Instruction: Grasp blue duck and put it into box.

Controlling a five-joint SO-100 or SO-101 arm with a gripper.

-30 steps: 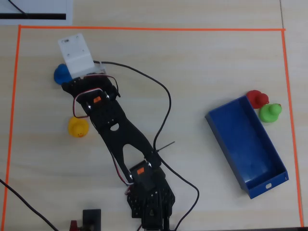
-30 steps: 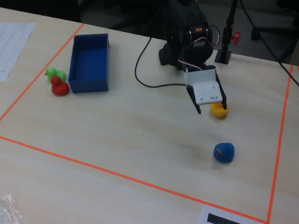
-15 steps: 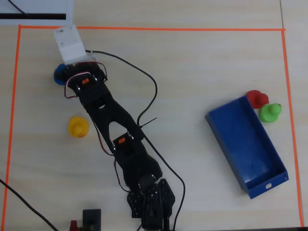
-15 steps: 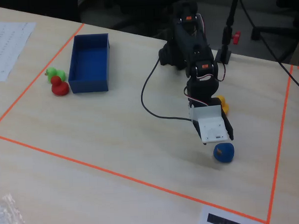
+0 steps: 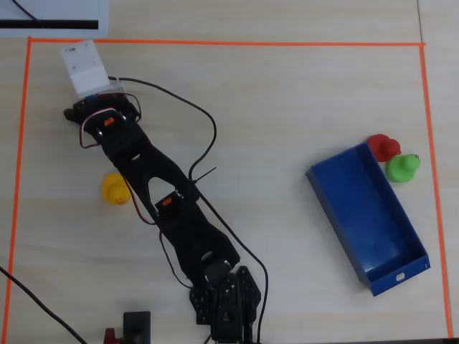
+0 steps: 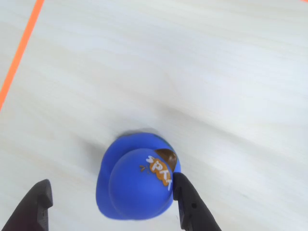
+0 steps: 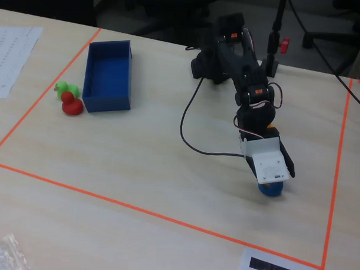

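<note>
In the wrist view the blue duck (image 6: 139,185) is seen on the desk (image 6: 192,62) between the two fingers of the open pincer (image 6: 113,202), one finger (image 6: 185,199) touching or nearly touching its right side. In the overhead view the duck is hidden under the arm. In the fixed view only its lower edge (image 7: 270,189) is shown below the white wrist block, with the box (image 7: 108,75) well apart at the far left, beside a green duck (image 7: 63,89) and a red duck (image 7: 71,105).

Your arm (image 5: 154,179) is matte black plastic with small orange patches on its servos. A white boxy housing (image 7: 270,165) caps the wrist, red and black cables (image 7: 194,119) trail along it, and the claw (image 6: 113,204) fingers look black, though blurred.
</note>
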